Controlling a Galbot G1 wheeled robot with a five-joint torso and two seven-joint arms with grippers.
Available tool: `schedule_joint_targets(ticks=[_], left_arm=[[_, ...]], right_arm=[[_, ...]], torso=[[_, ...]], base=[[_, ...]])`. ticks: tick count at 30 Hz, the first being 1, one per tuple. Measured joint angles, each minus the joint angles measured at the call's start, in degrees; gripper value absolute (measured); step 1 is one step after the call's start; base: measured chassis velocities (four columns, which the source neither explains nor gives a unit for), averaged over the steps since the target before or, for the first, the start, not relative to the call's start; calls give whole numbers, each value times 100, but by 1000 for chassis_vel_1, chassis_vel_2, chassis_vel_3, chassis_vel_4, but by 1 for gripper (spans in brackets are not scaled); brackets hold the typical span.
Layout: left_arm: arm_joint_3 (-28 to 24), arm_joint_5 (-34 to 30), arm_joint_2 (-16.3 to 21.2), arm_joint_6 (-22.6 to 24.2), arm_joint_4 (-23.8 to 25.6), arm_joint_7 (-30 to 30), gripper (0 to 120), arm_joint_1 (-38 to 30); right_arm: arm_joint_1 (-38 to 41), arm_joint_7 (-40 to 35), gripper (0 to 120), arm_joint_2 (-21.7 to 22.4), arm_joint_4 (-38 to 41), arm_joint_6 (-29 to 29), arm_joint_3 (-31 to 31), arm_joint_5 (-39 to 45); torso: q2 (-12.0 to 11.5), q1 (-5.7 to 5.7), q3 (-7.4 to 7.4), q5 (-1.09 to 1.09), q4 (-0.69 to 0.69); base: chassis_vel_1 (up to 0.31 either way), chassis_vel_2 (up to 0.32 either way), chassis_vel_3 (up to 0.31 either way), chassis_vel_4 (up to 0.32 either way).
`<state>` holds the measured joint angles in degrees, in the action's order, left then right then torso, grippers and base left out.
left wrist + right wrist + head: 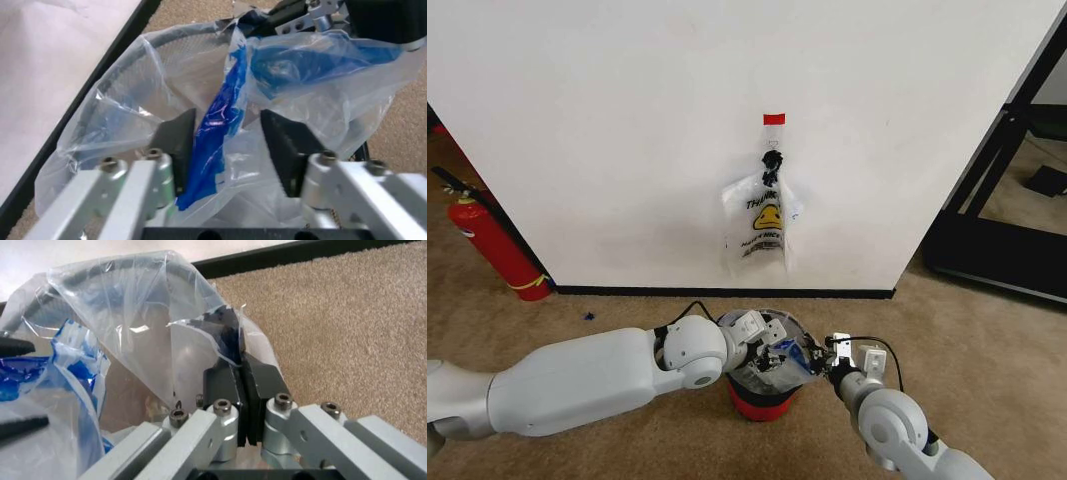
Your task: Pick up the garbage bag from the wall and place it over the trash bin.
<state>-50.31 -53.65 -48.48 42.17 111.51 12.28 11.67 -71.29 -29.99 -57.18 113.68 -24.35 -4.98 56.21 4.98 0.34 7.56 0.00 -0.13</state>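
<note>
Garbage bag (280, 70) seemingly drapes trash bin (762, 400).

The trash bin (762, 395) stands at lower centre on the carpet (627, 300), before the wall (627, 120); the garbage bag (787, 362) lies over it (another bag (762, 225) hangs above).

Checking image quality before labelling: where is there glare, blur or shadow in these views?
Head view: even light, the hanging smiley bag casts a faint shadow on the white wall. Left wrist view: the open left gripper looks soft and near, the blue-patched translucent garbage bag slightly blurred. Right wrist view: small glints on that plastic, carpet sharp.
</note>
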Motion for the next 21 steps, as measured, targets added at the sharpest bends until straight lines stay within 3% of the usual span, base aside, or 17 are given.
schedule_joint_targets(ticks=[9, 16, 21], left_arm=[[130, 80, 64, -3, 148, 20, 2, 239], [252, 150, 204, -3, 375, 44, 0, 482], [463, 223, 636, -4, 953, 57, 0, 988]], right_arm=[[26, -4, 0, -48, -41, 11, 12, -5], [8, -5, 0, -58, -46, 17, 5, -4], [-16, -7, 0, -73, -58, 30, -20, 6]], torso=[[0, 0, 0, 0, 0], [1, 0, 0, 0, -1], [1, -1, 0, 0, 1]], base=[[0, 0, 0, 0], [0, 0, 0, 0], [0, 0, 0, 0]])
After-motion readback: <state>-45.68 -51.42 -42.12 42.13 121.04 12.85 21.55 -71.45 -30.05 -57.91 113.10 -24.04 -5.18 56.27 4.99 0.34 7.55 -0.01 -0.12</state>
